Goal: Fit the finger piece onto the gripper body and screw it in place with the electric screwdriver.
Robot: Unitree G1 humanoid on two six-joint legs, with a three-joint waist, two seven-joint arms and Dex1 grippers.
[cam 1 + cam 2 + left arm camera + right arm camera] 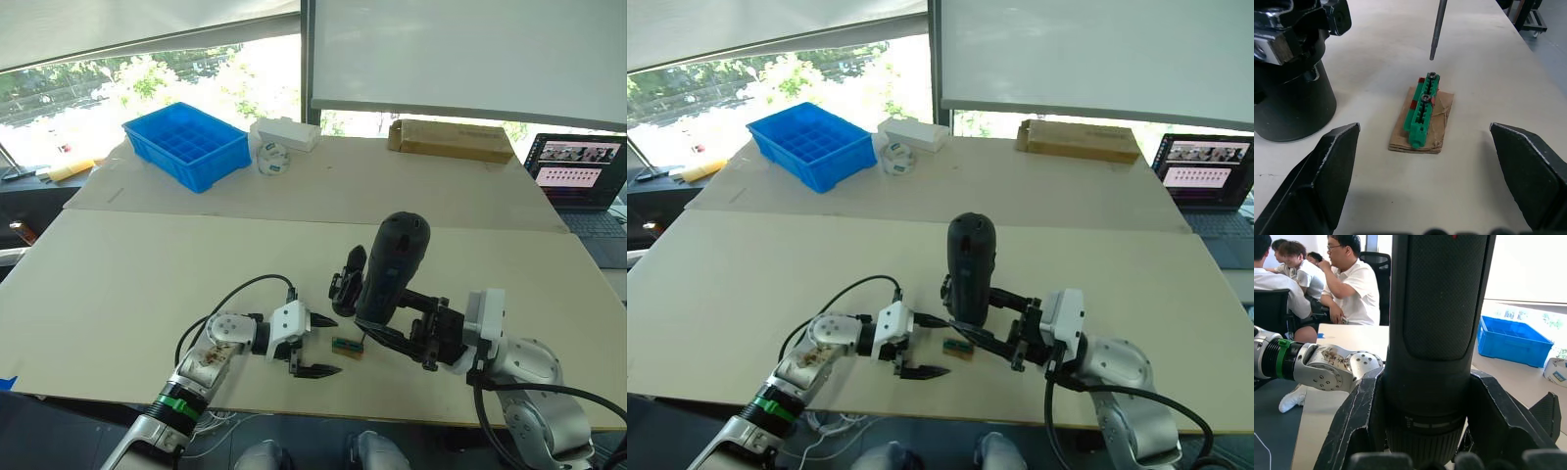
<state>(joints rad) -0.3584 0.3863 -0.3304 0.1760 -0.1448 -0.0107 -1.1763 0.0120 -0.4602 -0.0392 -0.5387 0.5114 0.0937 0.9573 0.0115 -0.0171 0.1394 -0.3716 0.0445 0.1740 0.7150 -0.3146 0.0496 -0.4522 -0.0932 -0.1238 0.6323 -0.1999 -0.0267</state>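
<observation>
While the electric screwdriver is clamped upright in the right tool at centre frame, the left tool is held spread beside the green block.

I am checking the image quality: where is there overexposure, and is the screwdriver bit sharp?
Left eye view: the window behind the blue bin is washed out. Left wrist view: the electric screwdriver bit and the green block are sharp. Right wrist view: the bright window is blown out.

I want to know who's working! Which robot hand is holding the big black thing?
The right gripper: its fingers clamp the electric screwdriver upright. The left gripper holds nothing, fingers spread open beside the small green block.
</observation>
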